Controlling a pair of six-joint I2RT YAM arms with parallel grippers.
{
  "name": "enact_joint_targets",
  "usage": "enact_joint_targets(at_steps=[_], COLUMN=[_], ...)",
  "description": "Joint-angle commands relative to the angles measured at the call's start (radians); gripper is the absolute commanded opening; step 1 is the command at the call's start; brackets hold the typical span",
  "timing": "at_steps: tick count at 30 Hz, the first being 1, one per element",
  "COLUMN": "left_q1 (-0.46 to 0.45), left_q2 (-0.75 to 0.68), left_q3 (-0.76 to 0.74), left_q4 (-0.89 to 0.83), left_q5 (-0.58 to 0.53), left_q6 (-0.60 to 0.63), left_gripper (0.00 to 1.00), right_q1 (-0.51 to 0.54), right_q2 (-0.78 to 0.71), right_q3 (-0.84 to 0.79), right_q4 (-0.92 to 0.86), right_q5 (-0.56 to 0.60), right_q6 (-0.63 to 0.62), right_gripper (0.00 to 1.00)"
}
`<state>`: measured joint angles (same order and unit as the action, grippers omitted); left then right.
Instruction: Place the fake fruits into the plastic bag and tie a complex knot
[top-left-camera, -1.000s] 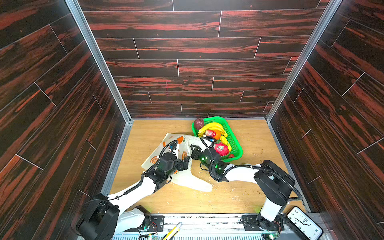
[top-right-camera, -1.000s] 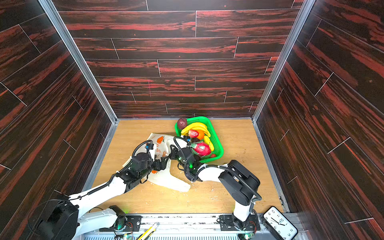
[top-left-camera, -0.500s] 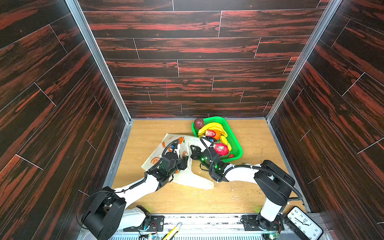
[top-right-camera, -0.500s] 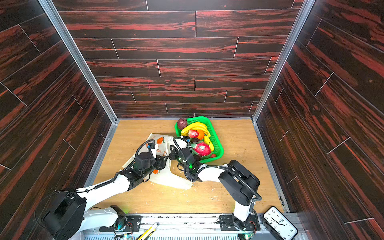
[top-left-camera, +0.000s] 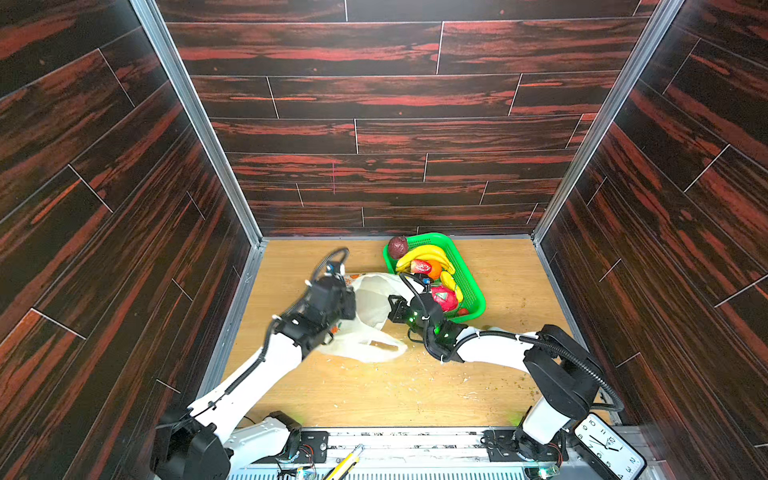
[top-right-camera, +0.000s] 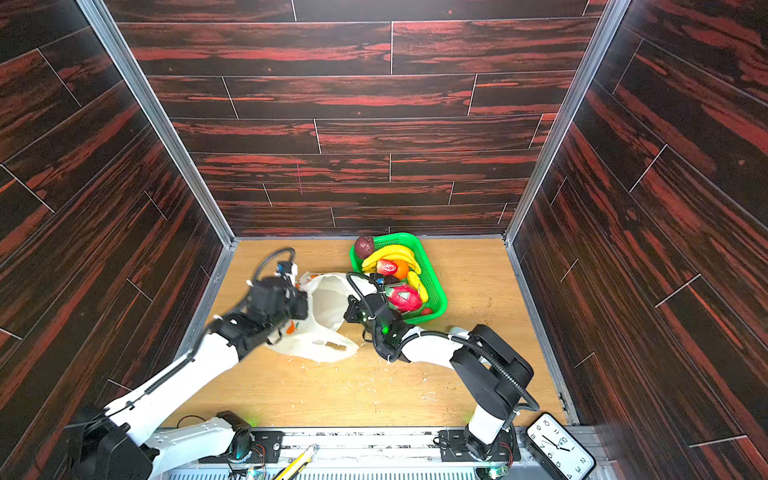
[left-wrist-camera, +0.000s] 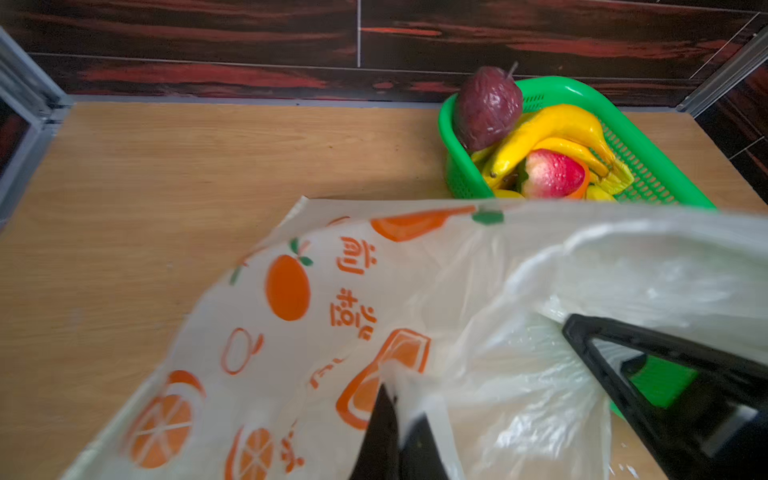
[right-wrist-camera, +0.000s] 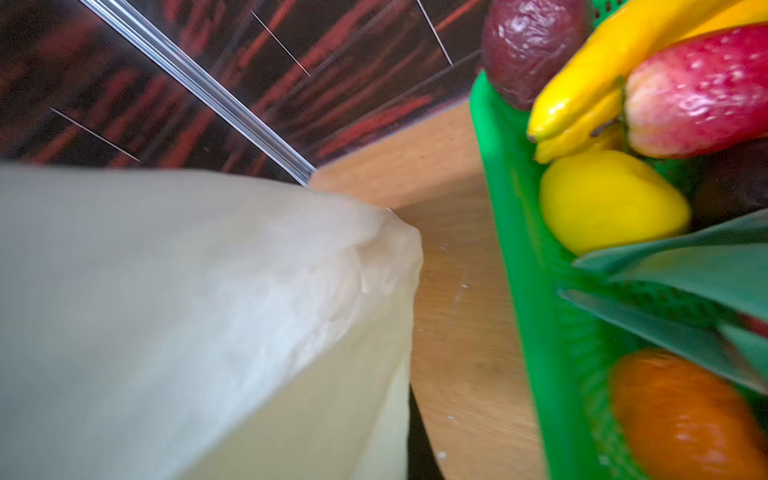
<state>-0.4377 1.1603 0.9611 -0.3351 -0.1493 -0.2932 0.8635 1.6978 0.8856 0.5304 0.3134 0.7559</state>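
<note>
The plastic bag (top-left-camera: 374, 307) (top-right-camera: 328, 303) lies mid-table, cream-white with orange prints (left-wrist-camera: 286, 286), its mouth held apart between both grippers. My left gripper (top-left-camera: 351, 301) (left-wrist-camera: 395, 399) is shut on a pinch of the bag's left rim. On the right rim my right gripper (top-left-camera: 392, 307) is shut; bag film hides its jaws in the right wrist view, where only a black finger (right-wrist-camera: 419, 457) shows. The fake fruits sit in the green basket (top-left-camera: 469, 286): bananas (top-left-camera: 424, 253), strawberry (left-wrist-camera: 552, 172), dragon fruit (top-left-camera: 444, 299), lemon (right-wrist-camera: 606, 199), orange (right-wrist-camera: 681, 415), purple ball (left-wrist-camera: 488, 108).
Dark wood walls close in the table on three sides. The basket stands at the back right, close beside the right gripper. A clock (top-left-camera: 609, 446) and a yellow knife (top-left-camera: 345, 461) lie at the front rail. White scraps dot the wood.
My left gripper has closed on the bag's rim and moved toward the back. The bag's mouth now stands wider and higher between the grippers. The right gripper has stayed shut in place.
</note>
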Motion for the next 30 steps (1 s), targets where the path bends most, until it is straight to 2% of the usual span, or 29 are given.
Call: enact_joint_targets(at_steps=[1,3,6,8,9,12,16,20,25,30], left_q1=[0.055,0.075,0.102,0.118,0.122,0.125,0.129,0.139,0.161,0.192], left_q2=[0.004,0.023,0.05,0.072,0.081,0.097,0.104,0.129,0.163,0.171], left_q3=[0.109,0.174,0.249,0.288,0.299,0.311,0.297,0.321,0.346,0.356], left_q4=[-0.29,-0.357,-0.442,-0.485,-0.497,-0.495,-0.427,-0.409,-0.404,-0.378], left_q5=[0.116,0.136,0.178,0.219,0.222,0.271,0.316,0.342,0.399,0.446], left_q6=[0.058,0.078,0.098,0.101,0.096,0.081,0.005,-0.071,-0.117,-0.159], left_gripper=[0.0,0.0,0.0,0.0,0.0,0.0,0.0,0.0,0.0,0.0], right_q1=[-0.041,-0.057,-0.06,-0.063,-0.064,-0.064,-0.067,-0.07,-0.073,-0.072], right_q2=[-0.027,-0.023,-0.035,-0.05,-0.058,-0.085,-0.124,-0.162,-0.206,-0.266], right_q3=[0.011,0.021,0.024,0.025,0.023,0.007,-0.023,-0.078,-0.119,-0.172], right_q4=[-0.101,-0.136,-0.16,-0.174,-0.173,-0.142,-0.093,-0.035,-0.036,-0.057], right_q5=[-0.109,-0.155,-0.153,-0.151,-0.154,-0.194,-0.254,-0.294,-0.322,-0.361], right_q6=[-0.042,-0.074,-0.126,-0.161,-0.177,-0.24,-0.28,-0.3,-0.327,-0.344], right_gripper=[0.0,0.0,0.0,0.04,0.1,0.34,0.64,0.86,0.95,0.97])
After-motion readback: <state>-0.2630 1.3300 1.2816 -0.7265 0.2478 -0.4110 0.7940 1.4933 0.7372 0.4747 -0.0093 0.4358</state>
